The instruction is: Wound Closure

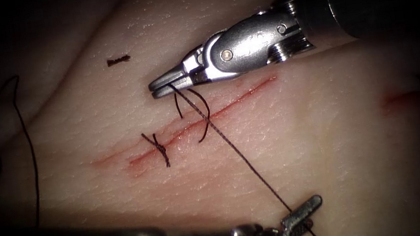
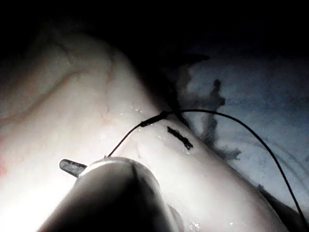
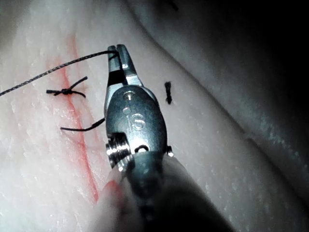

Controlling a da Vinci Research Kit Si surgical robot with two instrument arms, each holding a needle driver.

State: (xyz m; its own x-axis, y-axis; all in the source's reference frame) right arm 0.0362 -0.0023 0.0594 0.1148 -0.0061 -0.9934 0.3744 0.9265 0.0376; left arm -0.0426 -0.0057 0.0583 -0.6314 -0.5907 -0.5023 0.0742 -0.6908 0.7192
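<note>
Endoscope view, nearest first. My left tool (image 1: 303, 214) comes in low from the near edge, shaft dark, jaws closed on the thread (image 1: 244, 163) just where the strand passes its tip. A short run of thread carries on beyond the jaws toward the near edge.

From there the thread runs taut and straight, up and to the left across the tissue (image 1: 307, 137), crosses the cut (image 1: 204, 119) and ends in my right tool (image 1: 161, 86). The right tool's jaws are closed on the thread at their tips, just on the far side of the cut, tool body lying almost flat above the tissue.

At the crossing point two loose thread tails (image 1: 204, 119) curl down over the cut beside the taut strand. To the left of them a finished knot (image 1: 159, 148) sits on the cut, its short ends sticking out. Red fluid (image 1: 139, 162) lines the cut around the knot.

Farther off, a cut end of thread (image 1: 118, 60) lies loose on the tissue beyond the cut. At the left margin a slack length of thread (image 1: 32, 161) hangs down along the tissue's edge.

Needle: cannot locate it; neither tool has it.

Right wrist view: right tool's jaws (image 3: 118, 52) pinch the thread (image 3: 48, 72), knot (image 3: 67, 91) just beside.
</note>
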